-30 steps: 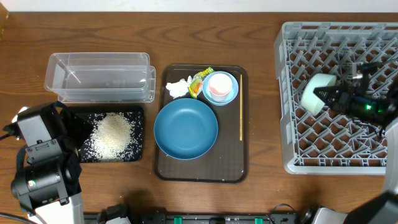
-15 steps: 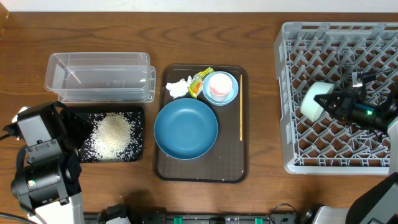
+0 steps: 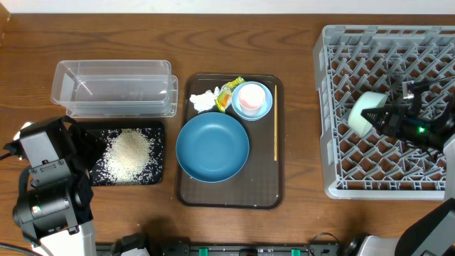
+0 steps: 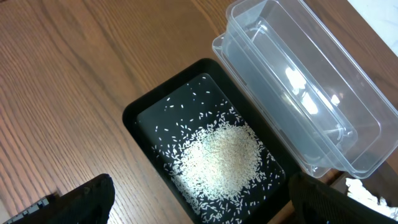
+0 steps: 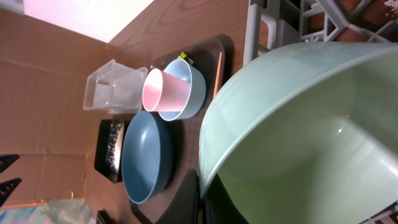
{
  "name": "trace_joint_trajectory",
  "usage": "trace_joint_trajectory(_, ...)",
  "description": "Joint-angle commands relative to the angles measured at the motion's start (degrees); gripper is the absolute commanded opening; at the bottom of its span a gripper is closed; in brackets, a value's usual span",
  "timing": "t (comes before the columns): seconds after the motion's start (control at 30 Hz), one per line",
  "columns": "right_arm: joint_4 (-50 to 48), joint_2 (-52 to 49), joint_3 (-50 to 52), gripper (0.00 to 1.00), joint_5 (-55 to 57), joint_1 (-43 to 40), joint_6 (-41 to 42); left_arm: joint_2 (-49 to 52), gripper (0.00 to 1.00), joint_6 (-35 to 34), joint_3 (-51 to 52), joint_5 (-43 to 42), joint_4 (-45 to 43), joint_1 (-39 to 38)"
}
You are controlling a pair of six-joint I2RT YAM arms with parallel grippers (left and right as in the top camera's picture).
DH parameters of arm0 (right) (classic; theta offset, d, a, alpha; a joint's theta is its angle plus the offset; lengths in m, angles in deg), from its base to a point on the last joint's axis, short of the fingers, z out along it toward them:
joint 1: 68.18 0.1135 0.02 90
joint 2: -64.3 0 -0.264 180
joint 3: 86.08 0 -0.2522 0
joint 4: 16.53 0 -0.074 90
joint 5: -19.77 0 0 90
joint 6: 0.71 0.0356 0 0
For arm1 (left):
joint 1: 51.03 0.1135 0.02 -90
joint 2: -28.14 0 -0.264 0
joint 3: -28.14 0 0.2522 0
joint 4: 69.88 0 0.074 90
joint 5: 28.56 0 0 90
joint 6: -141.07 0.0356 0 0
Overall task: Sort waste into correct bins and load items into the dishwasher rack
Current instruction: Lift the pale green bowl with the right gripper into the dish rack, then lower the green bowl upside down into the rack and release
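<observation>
My right gripper (image 3: 379, 116) is shut on the rim of the mint-green bowl (image 3: 361, 112), held tilted on its side over the left half of the dishwasher rack (image 3: 320, 107). The right wrist view shows that bowl (image 5: 311, 118) filling the right half of the frame with my dark fingers (image 5: 186, 196) pinching its edge. My left gripper (image 4: 199, 210) hangs open above the black tray (image 4: 134, 118) that holds loose rice (image 4: 221, 158). The clear tub (image 3: 114, 89) stands behind it. On the brown serving tray (image 3: 263, 181) are the dark-blue dish (image 3: 212, 147), a pink cup (image 3: 249, 97) in the light-blue bowl (image 3: 264, 107), a tissue (image 3: 202, 101) and a wrapper (image 3: 229, 91).
A thin wooden stick (image 3: 275, 131) lies along the serving tray's right side. The rack's upright pegs (image 3: 398, 64) surround the held bowl. Bare wooden table (image 3: 302, 128) separates the serving tray from the rack. The left arm's base (image 3: 46, 192) stands at the front left.
My right gripper has carried the mint-green bowl slightly lower and a little nearer over the rack. The left arm and everything on the trays are unchanged.
</observation>
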Motion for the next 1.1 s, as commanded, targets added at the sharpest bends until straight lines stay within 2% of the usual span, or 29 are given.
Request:
trace_joint_trajectory(0.0, 1.18, -0.81, 0.13, 0.01, 2.10, -0.52, -1.77, 0.02, 0.92, -0.07, -0.48, 0.48, 0.11, 0.35)
trace_joint_trajectory(0.1, 2.32, -0.76, 0.11, 0.01, 5.60, -0.55, -0.15, 0.00, 0.92, -0.07, -0.48, 0.48, 0.11, 0.35)
trace_joint_trajectory(0.33, 3.76, 0.61, -0.81, 0.04, 21.92, -2.49, 8.31, 0.00, 0.92, -0.07, -0.48, 0.48, 0.11, 0.35)
trace_joint_trajectory(0.37, 3.78, 0.92, -0.87, 0.09, 22.84, -2.84, 9.09, 0.00, 0.92, -0.07, -0.48, 0.48, 0.11, 0.35)
trace_joint_trajectory(0.47, 4.24, 2.01, -0.98, 0.41, 24.65, -3.65, 10.99, 0.00, 0.92, -0.07, -0.48, 0.48, 0.11, 0.35)
trace_joint_trajectory(0.53, 4.61, 2.82, -1.16, 0.52, 26.49, -3.78, 12.83, 0.00, 0.92, -0.07, -0.48, 0.48, 0.11, 0.35)
trace_joint_trajectory(0.57, 4.74, 3.26, -1.29, 0.54, 27.56, -3.78, 13.94, 0.02, 0.92, -0.07, -0.48, 0.48, 0.11, 0.35)
trace_joint_trajectory(0.93, 11.43, 10.75, -8.07, 0.56, 42.80, -3.78, 25.79, 0.00, 0.92, -0.07, -0.48, 0.48, 0.11, 0.35)
trace_joint_trajectory(1.07, 13.09, 14.75, -9.11, 0.55, 43.28, -3.65, 26.60, 0.00, 0.92, -0.07, -0.48, 0.48, 0.11, 0.35)
